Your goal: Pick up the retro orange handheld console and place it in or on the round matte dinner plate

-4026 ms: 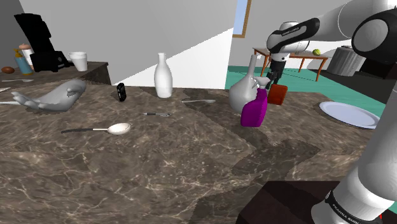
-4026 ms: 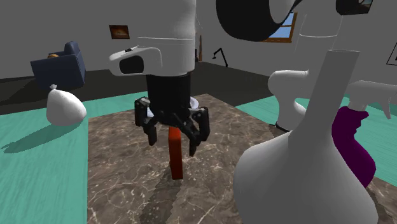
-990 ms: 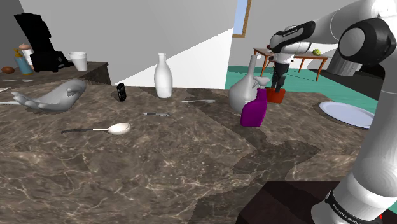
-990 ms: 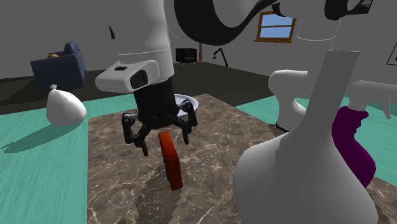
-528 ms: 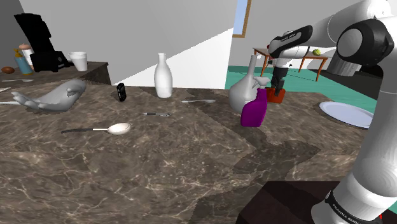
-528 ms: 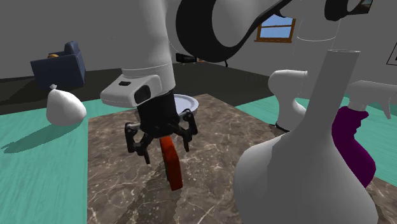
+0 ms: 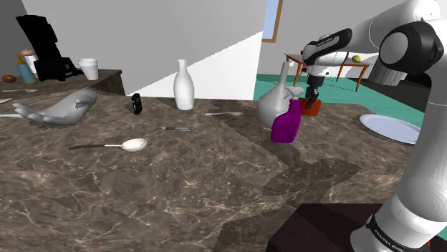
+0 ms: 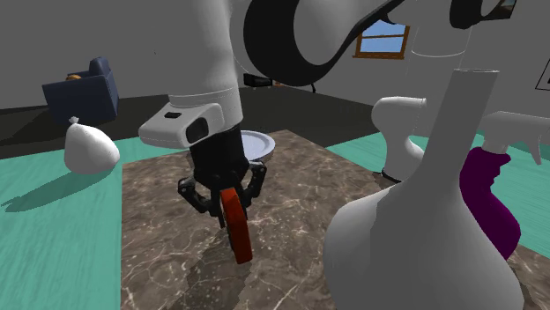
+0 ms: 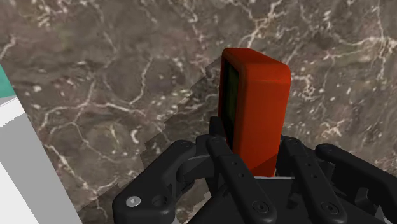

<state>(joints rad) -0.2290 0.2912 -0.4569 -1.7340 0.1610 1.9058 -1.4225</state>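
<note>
A: status?
B: my gripper [image 8: 223, 201] was splayed round the orange console [image 9: 254, 105] half a second ago; now pinched on its flat sides; grasp looks made, lift is next.
A: where?
B: upright on the veined marble counter [image 7: 179, 172], near the purple spray bottle [image 7: 286, 123]; boxy, smooth, rounded corners, dark screen; plate [image 7: 392, 127] flat, round, pale, well apart.

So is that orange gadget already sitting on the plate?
No, the orange console stands upright on the marble counter, clasped by the fingers, while the plate lies apart behind it.
</note>
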